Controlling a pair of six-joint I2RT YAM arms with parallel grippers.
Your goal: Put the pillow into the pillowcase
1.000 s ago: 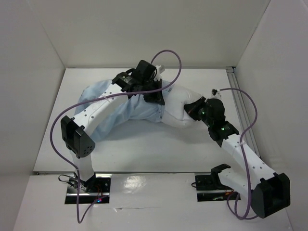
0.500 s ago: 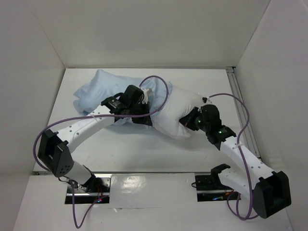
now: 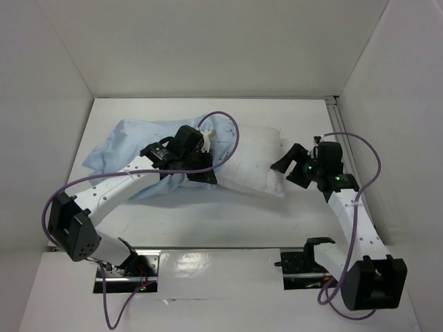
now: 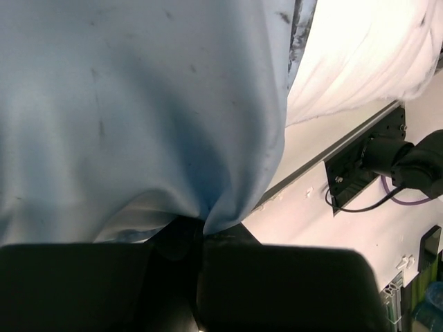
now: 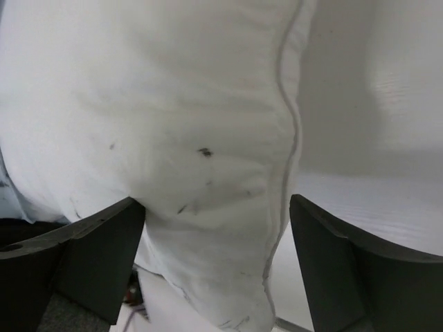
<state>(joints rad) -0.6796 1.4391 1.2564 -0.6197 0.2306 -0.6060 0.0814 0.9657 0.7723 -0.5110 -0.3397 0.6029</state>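
Note:
The plump white pillow (image 3: pixel 250 160) lies across the middle of the table, its left end tucked into the light blue pillowcase (image 3: pixel 123 143), which spreads out to the left. My left gripper (image 3: pixel 201 174) is shut on a pinch of the pillowcase's edge at the pillow's near side. The left wrist view shows the blue pillowcase (image 4: pixel 138 111) bunched into the closed left gripper (image 4: pixel 201 232), with the pillow (image 4: pixel 360 62) at top right. My right gripper (image 3: pixel 288 167) is open at the pillow's right end. In the right wrist view the pillow (image 5: pixel 173 124) hangs between the spread fingers (image 5: pixel 97 252) of the right gripper (image 5: pixel 218 242), which does not pinch it.
White walls enclose the table on three sides. A metal rail (image 3: pixel 340 131) runs along the right edge. Purple cables (image 3: pixel 225 131) loop over both arms. The arm bases (image 3: pixel 304 259) sit at the near edge.
My right gripper has opened, let go of the pillow and drawn back to the right. The left arm has pulled the pillowcase nearer and lower, and the pillow has settled flatter.

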